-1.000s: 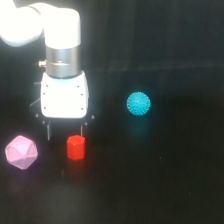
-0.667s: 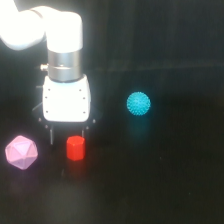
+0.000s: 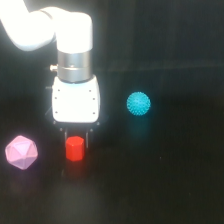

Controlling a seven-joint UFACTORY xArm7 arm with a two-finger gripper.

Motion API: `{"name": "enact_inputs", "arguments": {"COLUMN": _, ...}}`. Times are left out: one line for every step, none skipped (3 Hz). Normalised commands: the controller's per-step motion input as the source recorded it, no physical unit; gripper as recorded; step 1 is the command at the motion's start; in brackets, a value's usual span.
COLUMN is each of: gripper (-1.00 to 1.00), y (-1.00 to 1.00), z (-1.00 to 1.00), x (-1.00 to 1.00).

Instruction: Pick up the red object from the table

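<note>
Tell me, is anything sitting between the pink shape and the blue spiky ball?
Yes. In the exterior view, the red object stands between the pink shape and the blue spiky ball, with the gripper right over it.

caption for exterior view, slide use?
White gripper poised over small red cylinder on black table, flanked by pink polyhedron, cyan spiky ball.

small red object, short upright cylinder (bright red-orange), standing on the black matte table
</note>
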Motion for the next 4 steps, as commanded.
{"name": "enact_inputs", "arguments": {"gripper": -0.41, "y": -0.55, "z": -0.51, "x": 0.46}}
{"name": "enact_inputs", "arguments": {"gripper": 1.0, "y": -0.61, "z": -0.36, "x": -0.04}}
{"name": "enact_inputs", "arguments": {"gripper": 0.65, "y": 0.08, "z": -0.24, "x": 0.22}}
{"name": "enact_inputs", "arguments": {"gripper": -0.85, "y": -0.35, "z": -0.02, "x": 0.32}}
